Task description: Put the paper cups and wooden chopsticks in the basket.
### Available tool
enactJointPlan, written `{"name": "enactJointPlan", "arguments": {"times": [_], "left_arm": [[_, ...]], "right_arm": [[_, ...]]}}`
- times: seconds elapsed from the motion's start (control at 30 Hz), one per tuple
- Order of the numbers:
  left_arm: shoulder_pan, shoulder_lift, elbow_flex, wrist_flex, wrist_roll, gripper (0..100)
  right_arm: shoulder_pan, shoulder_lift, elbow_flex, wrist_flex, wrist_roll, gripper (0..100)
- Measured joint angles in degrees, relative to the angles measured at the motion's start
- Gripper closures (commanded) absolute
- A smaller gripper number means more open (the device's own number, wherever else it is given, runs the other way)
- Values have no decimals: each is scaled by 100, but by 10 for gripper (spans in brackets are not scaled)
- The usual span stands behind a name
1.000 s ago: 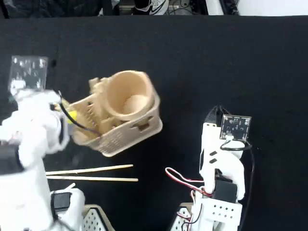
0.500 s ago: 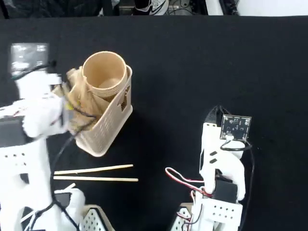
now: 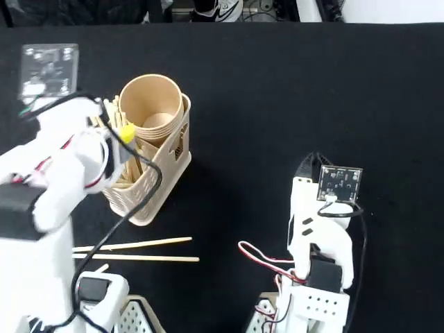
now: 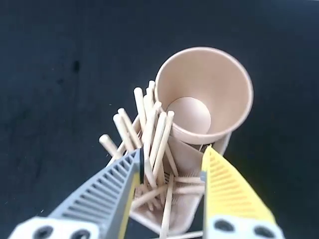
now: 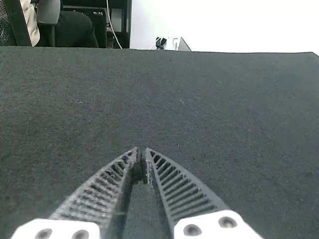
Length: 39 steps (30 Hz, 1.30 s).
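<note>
Fingers wide, the left gripper point(image 4: 172, 150) hovers over the upright basket point(image 3: 156, 191) that keeps paper cups point(image 4: 204, 94) and wooden chopsticks point(image 4: 149, 129) contained, a few loose chopsticks point(image 3: 132, 250) outside; the right gripper point(image 5: 141, 150) rests nearly closed, empty

You have a table point(image 3: 291, 83) covered in black cloth. On its left side the basket point(image 3: 149, 194) stands upright. Near it but apart, toward the arms, two wooden chopsticks point(image 3: 139, 257) lie flat on the cloth, close together and almost parallel.
</note>
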Motion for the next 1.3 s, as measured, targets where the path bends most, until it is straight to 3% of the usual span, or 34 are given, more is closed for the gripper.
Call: {"name": "enactJointPlan", "arguments": {"times": [0.13, 0.27, 0.43, 0.53, 0.77, 0.9, 1.0, 1.3], "left_arm": [[-149, -422, -1116, 580, 0, 797], [-1371, -1310, -1090, 668, -97, 797], [-3332, -1433, 589, 668, -932, 798], [-4176, -1398, 1811, 659, -1547, 799], [-4923, -1459, 3868, 70, -2347, 797], [-5204, -1459, 4800, -387, -2576, 797], [-5609, -1459, 5055, -712, -2664, 797], [-5864, -1459, 6277, -1618, -2989, 797]], "right_arm": [[0, 0, 0, 53, 264, 985], [-387, 0, -378, 818, 791, 985], [-1451, 0, -1336, 2382, 1758, 962], [-2338, 0, -1679, 3226, 2470, 956], [-3710, 1090, -2611, 4369, 3385, 950], [-4387, 2585, -3508, 4967, 3745, 861], [-4985, 3903, -4185, 5345, 3974, 850], [-7226, 6462, -4721, 4993, 4018, 847]]}}
